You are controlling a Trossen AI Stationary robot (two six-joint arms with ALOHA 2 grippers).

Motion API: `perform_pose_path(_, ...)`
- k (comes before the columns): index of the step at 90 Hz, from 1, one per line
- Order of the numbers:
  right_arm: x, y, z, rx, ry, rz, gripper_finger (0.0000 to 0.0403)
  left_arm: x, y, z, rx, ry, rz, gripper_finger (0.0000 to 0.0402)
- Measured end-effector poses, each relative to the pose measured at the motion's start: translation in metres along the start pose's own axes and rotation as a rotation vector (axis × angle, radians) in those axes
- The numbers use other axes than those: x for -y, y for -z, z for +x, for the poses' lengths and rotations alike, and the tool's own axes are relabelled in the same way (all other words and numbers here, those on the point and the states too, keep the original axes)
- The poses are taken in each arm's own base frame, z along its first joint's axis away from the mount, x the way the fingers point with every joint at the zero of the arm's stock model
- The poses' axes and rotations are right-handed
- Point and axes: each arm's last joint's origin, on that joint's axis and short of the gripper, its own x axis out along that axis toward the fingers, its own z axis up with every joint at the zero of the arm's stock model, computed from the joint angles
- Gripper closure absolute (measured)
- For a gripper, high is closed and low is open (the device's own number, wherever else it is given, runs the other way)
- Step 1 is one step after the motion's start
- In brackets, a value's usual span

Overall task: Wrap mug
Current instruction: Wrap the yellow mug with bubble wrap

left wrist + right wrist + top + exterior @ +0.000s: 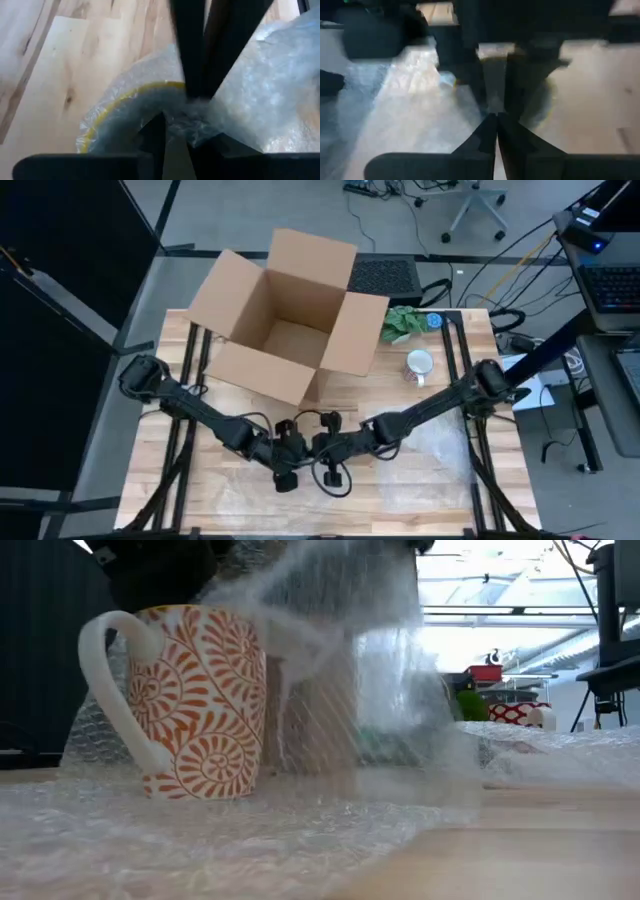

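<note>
Bubble wrap beside mug is near both hands

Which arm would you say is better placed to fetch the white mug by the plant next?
Probably the right arm: the white mug by the plant sits just beside it, while the left gripper is partly open at the wrap.

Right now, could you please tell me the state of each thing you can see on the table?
Large brown cardboard box: open, flaps spread, nothing visible inside.
Orange-patterned white ceramic mug: upright on the wrap, not yet covered.
Clear bubble wrap sheet: one part lifted, the rest flat on the table.
Small white mug: upright beside the box.
Left pincer: partly open at the bubble wrap.
Right pincer: shut.
</note>
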Motion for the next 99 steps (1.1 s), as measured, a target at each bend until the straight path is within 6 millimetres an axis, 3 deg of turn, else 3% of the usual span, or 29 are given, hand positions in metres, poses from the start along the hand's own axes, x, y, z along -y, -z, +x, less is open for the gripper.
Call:
perform_pose_path(15, -0.007, -0.006, -0.024, -0.016, -0.011, 0.028, 0.0403, 0.0, -0.001, 0.0, 0.004, 0.008, 0.019, 0.0338)
perform_pose_path(35, -0.033, 0.018, -0.03, -0.136, -0.032, 0.048, 0.0403, 0.0, -0.001, 0.0, 0.008, 0.007, 0.028, 0.0338)
perform_pose_path(51, -0.046, 0.039, -0.022, -0.149, 0.009, 0.063, 0.0403, 0.0, -0.002, 0.0, 0.011, 0.009, 0.025, 0.0338)
perform_pose_path(67, -0.055, 0.058, 0.007, -0.11, -0.031, 0.012, 0.0403, 0.001, -0.002, 0.0, 0.013, 0.011, 0.008, 0.0338)
perform_pose_path(80, -0.058, 0.042, 0.013, 0.048, -0.061, -0.037, 0.0403, 0.0, -0.002, 0.0, 0.013, 0.01, 0.008, 0.0338)
perform_pose_path(99, -0.037, 0.019, 0.014, 0.124, 0.022, -0.052, 0.0403, 0.001, -0.002, 0.0, 0.014, 0.011, 0.009, 0.0338)
